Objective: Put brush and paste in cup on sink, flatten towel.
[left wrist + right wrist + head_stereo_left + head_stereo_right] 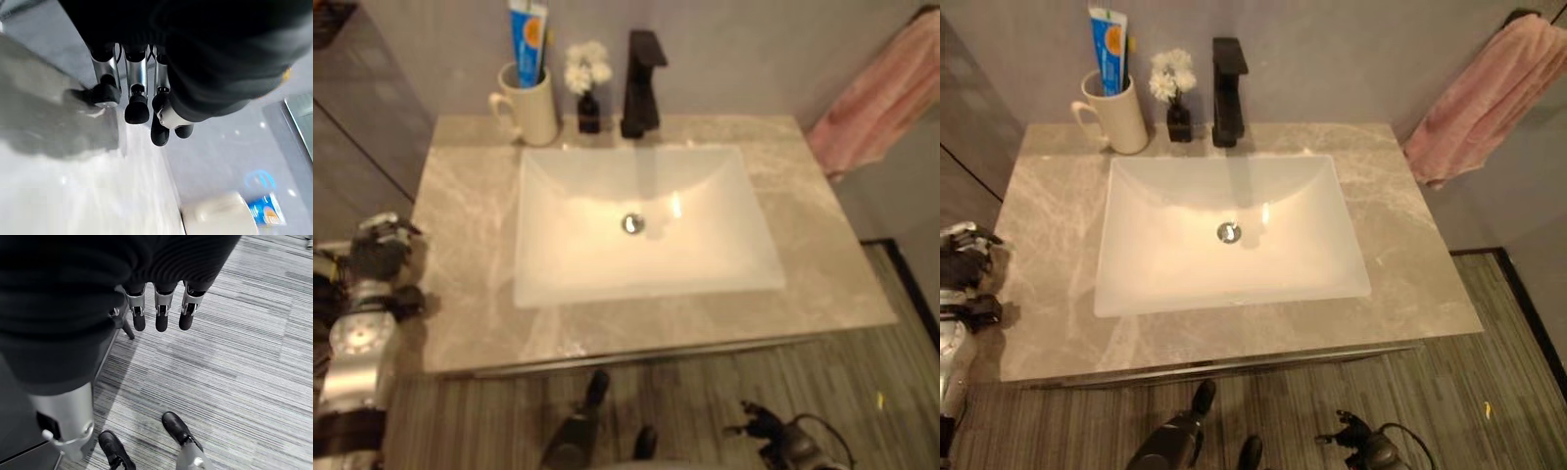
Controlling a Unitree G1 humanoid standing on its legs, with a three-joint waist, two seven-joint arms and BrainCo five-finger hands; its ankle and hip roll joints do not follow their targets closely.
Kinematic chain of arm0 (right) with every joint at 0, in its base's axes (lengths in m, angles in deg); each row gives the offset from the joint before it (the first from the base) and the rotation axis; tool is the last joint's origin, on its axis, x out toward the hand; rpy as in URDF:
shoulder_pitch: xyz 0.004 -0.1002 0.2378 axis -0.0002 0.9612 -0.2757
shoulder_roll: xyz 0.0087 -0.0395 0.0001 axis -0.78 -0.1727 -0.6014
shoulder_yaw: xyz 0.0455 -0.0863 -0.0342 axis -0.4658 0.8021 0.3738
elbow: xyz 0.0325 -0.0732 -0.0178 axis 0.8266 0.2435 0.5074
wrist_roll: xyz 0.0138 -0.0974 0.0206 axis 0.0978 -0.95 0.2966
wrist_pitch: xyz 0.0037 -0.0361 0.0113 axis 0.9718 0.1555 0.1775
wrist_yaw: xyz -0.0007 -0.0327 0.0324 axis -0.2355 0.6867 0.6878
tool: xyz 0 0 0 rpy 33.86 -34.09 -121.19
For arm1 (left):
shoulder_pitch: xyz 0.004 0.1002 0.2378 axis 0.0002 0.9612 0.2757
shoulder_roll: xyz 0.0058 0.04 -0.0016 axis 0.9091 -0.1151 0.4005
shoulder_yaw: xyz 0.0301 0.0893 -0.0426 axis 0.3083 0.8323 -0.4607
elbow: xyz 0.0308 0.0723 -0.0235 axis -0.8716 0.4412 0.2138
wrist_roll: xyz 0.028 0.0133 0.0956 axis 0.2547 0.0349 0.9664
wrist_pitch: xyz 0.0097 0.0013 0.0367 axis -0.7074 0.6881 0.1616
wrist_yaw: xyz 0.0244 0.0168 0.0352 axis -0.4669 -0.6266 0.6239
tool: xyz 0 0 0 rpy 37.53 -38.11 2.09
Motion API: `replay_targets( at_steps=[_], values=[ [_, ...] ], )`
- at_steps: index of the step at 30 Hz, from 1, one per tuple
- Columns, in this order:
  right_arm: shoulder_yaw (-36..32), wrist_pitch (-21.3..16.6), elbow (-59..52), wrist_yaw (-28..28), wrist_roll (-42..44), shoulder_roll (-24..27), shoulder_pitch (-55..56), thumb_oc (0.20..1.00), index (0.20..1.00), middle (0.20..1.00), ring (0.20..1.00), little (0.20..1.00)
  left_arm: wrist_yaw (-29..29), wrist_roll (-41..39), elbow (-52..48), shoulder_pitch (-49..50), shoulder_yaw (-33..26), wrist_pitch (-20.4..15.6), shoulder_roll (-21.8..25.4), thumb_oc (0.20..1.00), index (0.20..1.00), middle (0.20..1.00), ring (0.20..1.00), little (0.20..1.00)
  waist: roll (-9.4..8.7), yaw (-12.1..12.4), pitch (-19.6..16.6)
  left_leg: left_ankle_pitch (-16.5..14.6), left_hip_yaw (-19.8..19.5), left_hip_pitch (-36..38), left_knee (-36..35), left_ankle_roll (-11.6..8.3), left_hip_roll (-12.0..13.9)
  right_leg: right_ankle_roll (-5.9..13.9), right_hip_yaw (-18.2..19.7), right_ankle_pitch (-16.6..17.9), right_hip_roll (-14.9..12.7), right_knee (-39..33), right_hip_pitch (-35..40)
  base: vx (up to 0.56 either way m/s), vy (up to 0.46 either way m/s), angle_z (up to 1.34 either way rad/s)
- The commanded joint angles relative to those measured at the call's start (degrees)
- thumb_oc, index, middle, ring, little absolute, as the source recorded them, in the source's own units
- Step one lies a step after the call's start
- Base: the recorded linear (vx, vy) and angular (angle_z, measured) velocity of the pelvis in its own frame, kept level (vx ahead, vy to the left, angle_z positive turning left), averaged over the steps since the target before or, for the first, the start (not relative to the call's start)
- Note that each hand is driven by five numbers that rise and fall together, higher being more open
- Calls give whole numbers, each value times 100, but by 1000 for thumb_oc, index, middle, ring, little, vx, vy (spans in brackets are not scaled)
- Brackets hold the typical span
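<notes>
One cream cup (1116, 116) with a side handle stands upright on the back left corner of the countertop (1410, 264), against the wall, and it holds one blue-and-white toothpaste tube (1110, 49) standing on end, its top well above the rim — whether a brush sits in there too I cannot tell. Just beside the cup, between it and the single black faucet (1227, 90), stands one small dark vase (1179, 122) with a cluster of white flowers (1171, 72). The faucet rises at the back edge of the one white rectangular basin (1234, 284), which holds nothing but its metal drain (1228, 232). One pink towel (1484, 98) hangs bunched and creased on the wall to the right of the counter, apart from everything on it. The left hand (382, 245) hovers at the left edge of the countertop; in its wrist view its fingers (137, 105) are loosely bent and hold nothing. The right hand (161, 313) hangs over the striped floor (244, 357), fingers straight and relaxed — empty.
</notes>
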Motion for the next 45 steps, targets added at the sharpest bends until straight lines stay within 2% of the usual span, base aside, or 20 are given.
replay_targets(
  at_steps=[1, 5, 9, 11, 14, 15, 16, 18, 19, 23, 26, 27, 29, 30, 33, 35, 38, 39, 41, 45],
  values=[
    [33, 27, 78, -8, -171, 189, 293, 1000, 1000, 1000, 1000, 1000, -74, 18, -271, -79, -23, -163, -154, 200, 200, 200, 200, 200, 46, -171, -343, -103, -567, -75, -332, 154, 263, 318, -128, -229, -384, 166, 90, -7, -3, -6],
    [16, 32, 145, -18, -125, 137, 288, 1000, 1000, 1000, 1000, 1000, -71, -60, -461, -29, -9, -195, -271, 200, 200, 200, 200, 200, 120, -148, -291, -144, -606, 44, -275, 206, 274, 285, 58, -413, -392, 695, -32, -25, -39, -10],
    [50, 3, 235, -20, -147, 61, 302, 1000, 1000, 1000, 1000, 1000, -16, 126, -1043, 197, -225, -263, -295, 200, 200, 200, 200, 200, 172, -27, -143, -266, -803, 240, -30, 245, 281, 180, 201, -833, -298, 1571, -209, -34, -122, -11],
    [26, -14, 256, -61, -126, 54, 222, 1000, 1000, 1000, 1000, 1000, 89, 281, -1421, 320, -434, -373, -358, 200, 200, 200, 200, 200, 202, 23, -1, -198, -813, 332, -17, 188, 387, 61, -104, -1157, -227, 2156, -353, -102, -246, -1],
    [17, -18, 287, -75, -115, 97, 106, 1000, 1000, 1000, 1000, 1000, 155, 431, -1646, 372, -556, -429, -411, 200, 200, 200, 200, 200, 224, 68, 112, -25, -791, 395, -162, 103, 517, -32, -400, -1298, -187, 2342, -426, -107, -200, 9],
    [-11, -24, 306, -110, -97, 123, 70, 1000, 1000, 1000, 1000, 1000, 169, 500, -1724, 406, -603, -428, -459, 564, 564, 564, 564, 564, 243, 87, 146, 136, -832, 368, -268, 22, 554, -79, -494, -1344, -129, 2286, -422, -183, -266, 6],
    [-23, -38, 340, -125, -102, 188, 33, 1000, 1000, 1000, 1000, 1000, 173, 540, -1740, 415, -592, -439, -503, 1000, 1000, 1000, 1000, 1000, 289, 85, 179, 277, -878, 335, -354, -44, 547, -108, -623, -1345, -114, 2248, -436, -196, -228, 4],
    [-59, -50, 294, -175, -103, 410, -98, 1000, 1000, 1000, 1000, 1000, 199, 573, -1881, 441, -658, -491, -582, 1000, 1000, 1000, 1000, 1000, 356, 119, 238, 611, -1021, 259, -794, -202, 534, -146, -802, -1224, -64, 2012, -553, -227, -177, 50],
    [-59, -50, 295, -173, -102, 415, -102, 1000, 1000, 1000, 1000, 1000, 198, 574, -1883, 441, -661, -491, -588, 1000, 1000, 1000, 1000, 1000, 362, 111, 235, 614, -1029, 250, -790, -202, 532, -145, -809, -1217, -63, 2002, -554, -163, -107, 69],
    [-209, -100, 110, -189, -107, 760, -167, 1000, 1000, 1000, 1000, 1000, 39, 603, -2124, 907, -869, -487, -792, 1000, 1000, 1000, 1000, 1000, 199, 250, 92, 89, -903, 397, -448, -46, 192, -61, -678, -633, -110, 1067, -519, -74, -31, 7],
    [-257, -96, -49, -140, -131, 886, -59, 1000, 1000, 1000, 1000, 1000, -19, 583, -2200, 1154, -956, -460, -903, 1000, 1000, 1000, 1000, 1000, 222, 264, -62, -146, -860, 696, -549, 20, 192, -17, -516, -415, -93, 630, -445, -24, 50, -13],
    [-280, -99, -47, -129, -171, 915, -4, 1000, 1000, 1000, 1000, 1000, -58, 583, -2242, 1285, -932, -460, -1022, 1000, 1000, 1000, 1000, 1000, 296, 243, -175, -98, -966, 809, -683, -8, 190, -4, -510, -311, -87, 479, -404, -10, 74, -15],
    [-290, -95, -29, -129, -163, 909, -14, 1000, 1000, 1000, 1000, 1000, -87, 538, -2300, 1334, -939, -475, -1091, 1000, 1000, 1000, 1000, 1000, 331, 249, -171, -127, -1038, 837, -648, -34, 152, 11, -491, -258, -97, 428, -370, -88, 94, -14],
    [-286, -92, -94, -106, -160, 901, -7, 1000, 1000, 1000, 1000, 1000, -118, 458, -2439, 1454, -1050, -507, -1184, 1000, 1000, 1000, 1000, 1000, 336, 289, -114, -396, -1154, 851, -271, -15, -14, 48, -357, -150, -164, 446, -362, -183, 155, -13],
    [-248, -105, -127, -65, -201, 832, 63, 1000, 1000, 1000, 1000, 1000, -99, 432, -2705, 1539, -1198, -599, -1353, 1000, 1000, 1000, 1000, 1000, 358, 422, -95, -818, -1480, 978, 234, 107, -241, 120, -5, -53, -222, 567, -455, -154, 169, -43],
    [-237, -109, -75, -74, -220, 750, 125, 1000, 1000, 1000, 1000, 1000, -101, 321, -2957, 1497, -1162, -787, -1430, 1000, 1000, 1000, 1000, 1000, 437, 420, -94, -906, -1509, 1060, 305, 162, -291, 138, 107, -23, -256, 693, -509, -141, 181, -77],
    [-269, -115, -53, -108, -207, 696, 227, 1000, 1000, 1000, 1000, 1000, -488, -320, -3244, 1545, -1049, -1076, -1483, 1000, 1000, 1000, 1000, 1000, 483, 342, -122, -1022, -1487, 1151, 349, 254, -372, 198, 219, -10, -313, 833, -558, -119, 191, -34],
    [-314, -150, 8, -102, -186, 656, 297, 1000, 1000, 1000, 1000, 1000, -965, -851, -3560, 1571, -940, -1251, -1275, 1000, 1000, 1000, 1000, 1000, 576, 298, -180, -1116, -1516, 1217, 449, 328, -510, 259, 359, 50, -392, 911, -606, -103, 186, -10],
    [-300, -182, 18, -85, -214, 621, 330, 1000, 1000, 1000, 1000, 1000, -1190, -1138, -3579, 1586, -925, -1309, -1136, 1000, 1000, 1000, 1000, 1000, 615, 314, -212, -1179, -1453, 1237, 502, 371, -557, 306, 425, 73, -434, 938, -635, -116, 225, -42],
    [-331, -350, 108, -37, -389, 546, 316, 1000, 1000, 1000, 1000, 1000, -2412, -2227, -3756, 1723, -565, -1286, -793, 1000, 1000, 1000, 1000, 1000, 798, 281, -325, -1248, -1060, 1311, 502, 602, -729, 541, 802, 425, -642, 986, -892, -173, 299, -73]
  ],
)
